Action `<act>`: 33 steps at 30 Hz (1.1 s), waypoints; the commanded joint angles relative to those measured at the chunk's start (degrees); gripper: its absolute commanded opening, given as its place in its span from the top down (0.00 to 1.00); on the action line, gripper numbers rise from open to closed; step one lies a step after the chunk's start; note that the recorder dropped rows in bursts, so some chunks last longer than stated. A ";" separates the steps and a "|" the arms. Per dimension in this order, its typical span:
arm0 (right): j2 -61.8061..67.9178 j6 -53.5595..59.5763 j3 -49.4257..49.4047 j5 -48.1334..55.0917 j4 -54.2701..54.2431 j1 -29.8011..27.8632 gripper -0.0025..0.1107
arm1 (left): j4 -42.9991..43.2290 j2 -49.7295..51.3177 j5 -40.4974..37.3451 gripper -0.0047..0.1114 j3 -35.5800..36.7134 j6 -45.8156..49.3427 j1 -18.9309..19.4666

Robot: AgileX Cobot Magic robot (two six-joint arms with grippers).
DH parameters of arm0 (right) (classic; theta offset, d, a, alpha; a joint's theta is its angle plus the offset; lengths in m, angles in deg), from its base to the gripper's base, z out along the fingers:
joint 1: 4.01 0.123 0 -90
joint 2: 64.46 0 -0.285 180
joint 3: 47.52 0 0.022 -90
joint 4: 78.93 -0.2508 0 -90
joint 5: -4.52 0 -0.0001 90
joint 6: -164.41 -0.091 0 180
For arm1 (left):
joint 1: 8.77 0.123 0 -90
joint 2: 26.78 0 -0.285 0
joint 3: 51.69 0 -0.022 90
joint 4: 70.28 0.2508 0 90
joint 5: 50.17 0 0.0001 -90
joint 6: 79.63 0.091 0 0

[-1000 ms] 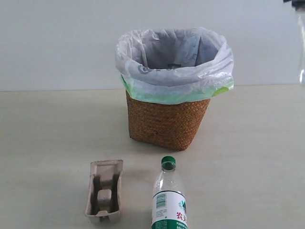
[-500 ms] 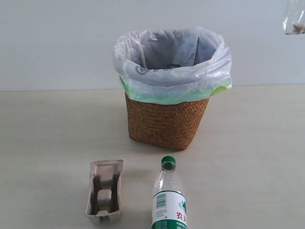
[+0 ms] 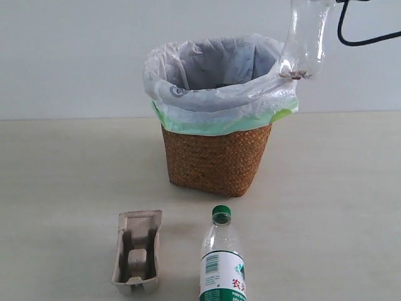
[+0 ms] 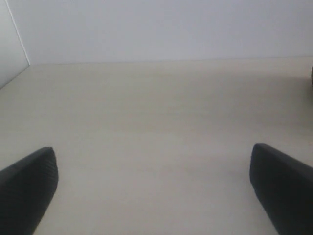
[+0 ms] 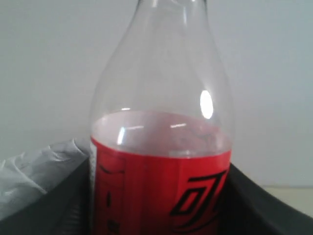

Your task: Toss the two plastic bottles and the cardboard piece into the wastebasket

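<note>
Red-label bottle (image 5: 161,186), brown woven wastebasket (image 3: 216,160)

I count two plastic bottles: green-cap bottle (image 3: 222,263), red-label bottle (image 5: 161,171); one cardboard piece (image 3: 136,251); one wastebasket (image 3: 216,157); one table (image 3: 62,175).

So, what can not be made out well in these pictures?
The clear plastic bottle with red label: top part cut off by the exterior view's upper edge.
The clear plastic bottle with green cap: lower part cut off by the same view's bottom edge.
The brown woven wastebasket: inner floor hidden by its own front rim, exterior view.
</note>
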 commanded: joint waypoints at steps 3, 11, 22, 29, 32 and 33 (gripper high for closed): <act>-2.79 6.00 0.82 8.34 10.25 -2.47 0.98 | 0.00 -0.18 0.38 0.03 -0.21 -0.50 0.22; -3.38 3.92 2.02 20.54 28.89 -4.16 0.98 | 0.00 -0.18 0.38 0.03 -0.21 -0.50 0.22; -1.49 -7.46 2.50 1.78 6.42 -3.61 0.98 | 0.00 -0.18 0.38 0.03 -0.21 -0.50 0.22; -2.81 -4.57 2.50 -5.45 3.76 -1.88 0.98 | 0.00 -0.18 0.38 0.03 -0.21 -0.50 0.22; -2.69 4.47 2.50 1.08 5.88 -1.88 0.98 | 0.00 -0.18 0.38 0.03 -0.21 -0.50 0.22; -2.55 8.24 2.50 5.10 12.99 -1.88 0.98 | 0.00 -0.18 0.38 0.03 -0.21 -0.50 0.22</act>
